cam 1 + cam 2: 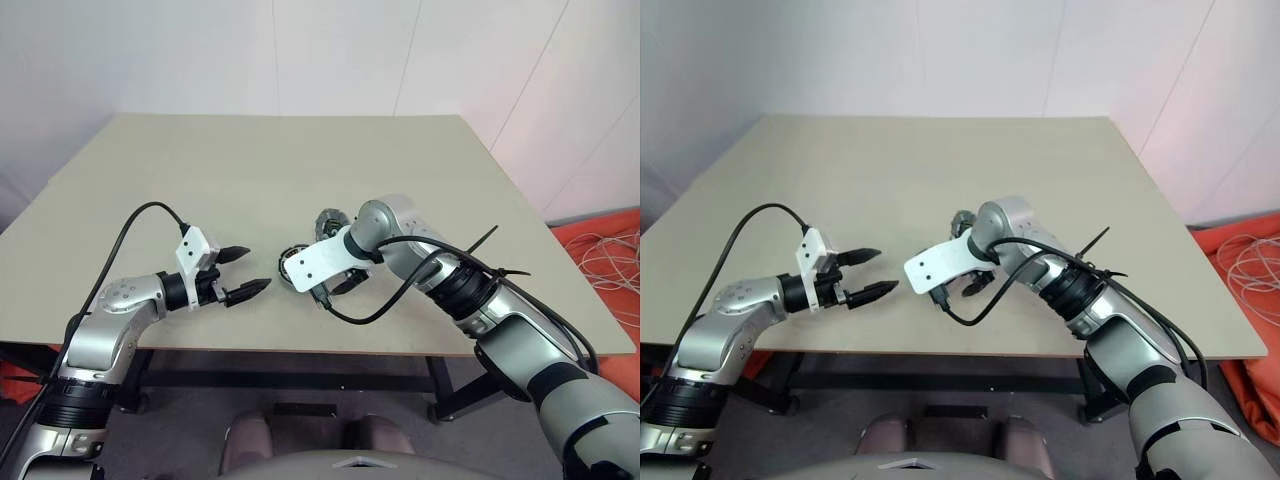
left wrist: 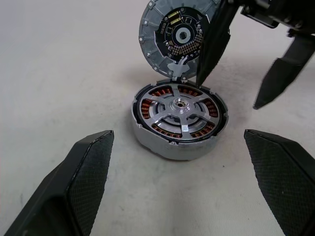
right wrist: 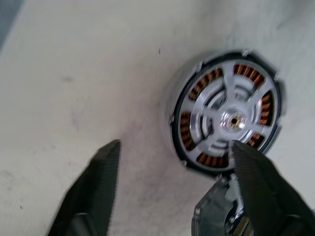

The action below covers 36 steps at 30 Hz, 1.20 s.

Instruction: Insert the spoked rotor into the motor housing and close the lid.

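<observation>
Head views: a beige table stood in front of a white wall. The left gripper hung low over the near part of the table, its two black fingers spread wide with nothing between them, pointing toward the middle. The right gripper came in from the right with its wrist bent steeply down; the white bracket hid most of its fingers here. The motor housing sat on the table between the two grippers, just beside the right one, partly hidden by it. The lid showed as a grey disc just behind the right wrist, farther from the robot than the housing.

Left wrist view: the left gripper's fingers stood far apart at either side, empty. The motor housing lay flat on the table, open face up, copper windings visible round the ring. The spoked rotor sat inside the housing, silver spokes meeting the hub. The lid stood tilted on its edge at the far rim of the housing, inner face with a dark centre toward the camera, touching or nearly touching the rim. The right gripper's fingers hung beside the lid, spread, one dark finger crossing in front of the lid's edge; whether it touched was unclear.

Right wrist view: the right gripper was wide and held nothing. The housing with the rotor in it lay below, slightly blurred. One finger overlapped the housing's rim. The lid edge showed next to that finger.
</observation>
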{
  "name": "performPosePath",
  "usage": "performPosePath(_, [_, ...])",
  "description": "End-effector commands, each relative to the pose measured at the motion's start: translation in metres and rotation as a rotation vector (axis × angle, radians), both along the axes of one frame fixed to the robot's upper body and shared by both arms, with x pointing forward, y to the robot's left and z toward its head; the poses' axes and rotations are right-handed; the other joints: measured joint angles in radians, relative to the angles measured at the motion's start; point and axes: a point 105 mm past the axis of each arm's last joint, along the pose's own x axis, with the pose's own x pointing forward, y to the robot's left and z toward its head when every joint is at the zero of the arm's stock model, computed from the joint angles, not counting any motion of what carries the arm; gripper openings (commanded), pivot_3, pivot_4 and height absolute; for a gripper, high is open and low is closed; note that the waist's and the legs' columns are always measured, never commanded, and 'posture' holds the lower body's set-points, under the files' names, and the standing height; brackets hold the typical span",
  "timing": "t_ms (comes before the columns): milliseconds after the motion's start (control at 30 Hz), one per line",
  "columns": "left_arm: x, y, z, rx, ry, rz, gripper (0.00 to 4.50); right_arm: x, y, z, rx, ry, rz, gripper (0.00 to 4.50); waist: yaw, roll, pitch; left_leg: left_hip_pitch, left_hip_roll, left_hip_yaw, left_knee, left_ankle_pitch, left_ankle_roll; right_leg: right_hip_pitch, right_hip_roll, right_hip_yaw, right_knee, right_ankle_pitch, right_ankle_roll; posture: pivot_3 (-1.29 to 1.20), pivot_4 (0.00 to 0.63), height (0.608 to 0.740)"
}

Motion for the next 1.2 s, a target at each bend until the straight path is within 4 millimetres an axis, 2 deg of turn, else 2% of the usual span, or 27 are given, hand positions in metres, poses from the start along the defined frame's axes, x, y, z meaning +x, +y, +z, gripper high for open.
performPosePath(33, [0.003,-0.003,0.013,-0.003,-0.057,-0.018,4.50,-0.006,0.004,0.023,0.055,-0.021,0.076,4.47,0.000,0.000,0.000,0.000,0.000,0.000,0.000,0.000,0.000,0.000,0.000,0.000,0.000,0.000,0.000,0.00,0.000,0.740])
performPosePath(267, [0.004,-0.005,0.014,-0.002,-0.061,-0.024,4.50,0.002,-0.001,0.005,0.020,-0.112,0.192,4.47,0.000,0.000,0.000,0.001,0.000,0.000,0.000,0.000,0.000,0.000,0.000,0.000,0.000,0.000,0.000,0.00,0.000,0.740])
performPosePath(400, [0.004,-0.005,0.014,-0.003,-0.065,-0.022,4.50,0.016,-0.002,-0.003,-0.008,-0.187,0.211,4.47,-0.001,0.000,0.000,0.000,0.000,0.000,0.000,0.000,0.000,0.000,0.000,0.000,0.000,0.000,0.001,0.00,0.000,0.740])
performPosePath(633, [0.003,-0.004,0.014,-0.003,-0.065,-0.016,4.50,0.027,-0.012,-0.012,-0.055,-0.175,0.192,4.47,-0.001,0.000,0.000,0.000,-0.001,0.000,0.000,0.000,0.000,0.000,0.000,0.000,0.000,0.000,0.000,0.00,0.000,0.740])
performPosePath(833, [0.002,-0.005,0.014,-0.006,-0.065,-0.017,4.50,0.029,-0.018,-0.017,-0.075,-0.160,0.191,4.47,-0.001,0.000,0.000,0.000,-0.001,0.000,0.000,0.000,0.000,0.000,0.000,0.000,0.000,0.000,0.000,0.00,0.000,0.740])
performPosePath(933, [0.003,-0.005,0.014,-0.006,-0.065,-0.018,4.50,0.027,-0.018,-0.019,-0.078,-0.153,0.200,3.86,-0.001,0.000,0.000,0.000,-0.001,0.000,0.000,0.000,0.000,0.000,0.000,0.000,0.000,0.000,0.000,0.00,0.000,0.740])
performPosePath(1200, [0.004,-0.006,0.015,-0.008,-0.068,-0.019,4.50,0.027,-0.013,-0.021,-0.071,-0.155,0.211,1.12,-0.001,0.000,0.000,0.001,-0.001,0.000,0.000,0.000,0.000,0.001,0.000,0.000,0.000,0.000,0.000,0.00,0.000,0.740])
